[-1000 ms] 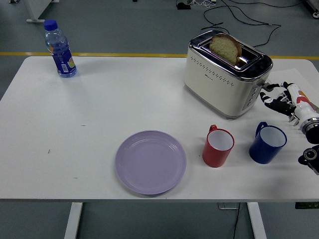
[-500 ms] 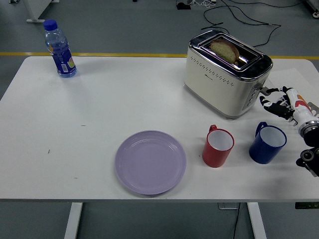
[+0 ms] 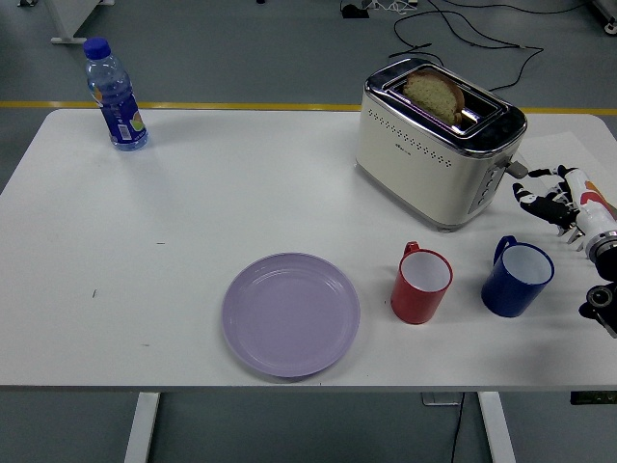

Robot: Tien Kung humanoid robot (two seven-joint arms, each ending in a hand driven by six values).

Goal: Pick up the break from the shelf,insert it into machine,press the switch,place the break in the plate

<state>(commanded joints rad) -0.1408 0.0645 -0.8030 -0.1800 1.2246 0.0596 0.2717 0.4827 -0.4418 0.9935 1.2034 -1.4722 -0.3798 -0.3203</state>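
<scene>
Bread (image 3: 436,94) sits in the near slot of the toaster (image 3: 439,154), its rounded top standing up above the chrome rim. We see the toaster, cream-sided with a chrome top, standing at the far right part of the white desk (image 3: 193,212), turned at an angle so its control end faces the right edge.

Just beside that control end we find the right hand (image 3: 545,198), coming in from the picture's right edge. Its dark fingers (image 3: 529,196) are spread loosely and point toward the toaster's end panel, and they hold nothing; we cannot tell whether a fingertip touches the panel or stops just short of it. The left hand does not appear in the view.

Nearer to us, a blue mug (image 3: 518,278) stands below the right hand, and a red mug (image 3: 421,284) stands just to its left, both upright and apart from each other. A lilac plate (image 3: 291,313) lies near the desk's front edge, well apart from the toaster, with nothing on it. At the far left corner we see a water bottle (image 3: 115,95) with a blue cap, standing upright.
</scene>
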